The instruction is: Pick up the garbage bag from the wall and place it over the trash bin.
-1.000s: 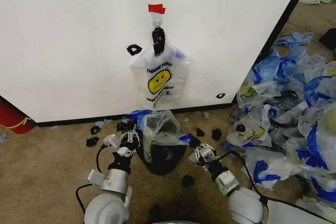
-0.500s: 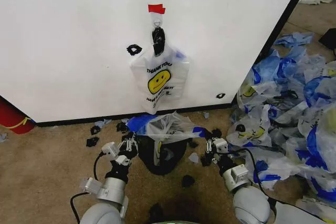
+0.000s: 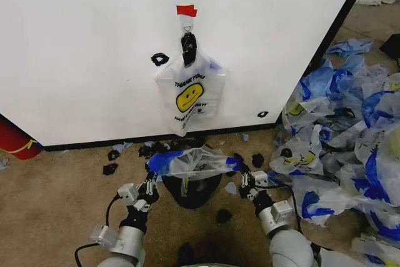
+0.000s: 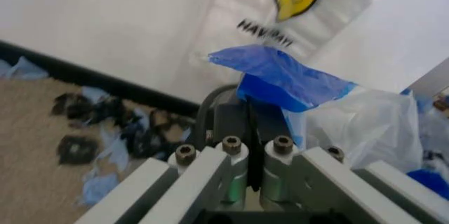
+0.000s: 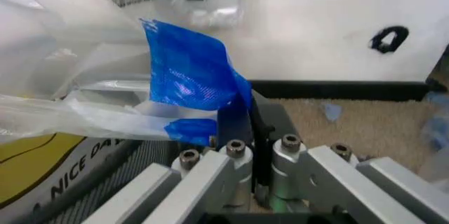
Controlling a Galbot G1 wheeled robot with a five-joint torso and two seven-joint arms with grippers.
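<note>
A translucent garbage bag (image 3: 195,162) with blue handles is stretched flat between my two grippers, over the mouth of the round black trash bin (image 3: 190,193). At the bin's left side, my left gripper (image 3: 151,181) is shut on one blue handle (image 4: 281,79). On the bin's right, my right gripper (image 3: 243,177) is shut on the other blue handle (image 5: 186,77). A second bag with a yellow smiley face (image 3: 189,94) hangs from the hook on the white wall (image 3: 81,48), under a piece of red tape (image 3: 186,10).
A heap of blue-and-white bags (image 3: 350,129) covers the floor to the right. Small black scraps (image 3: 110,168) lie on the carpet along the wall's black base strip (image 3: 94,144). A red object (image 3: 15,141) sits at the far left.
The held bag went from bunched and upright to pulled wide and flat across the bin. Both grippers moved apart, and the left one came down beside the bin's rim.
</note>
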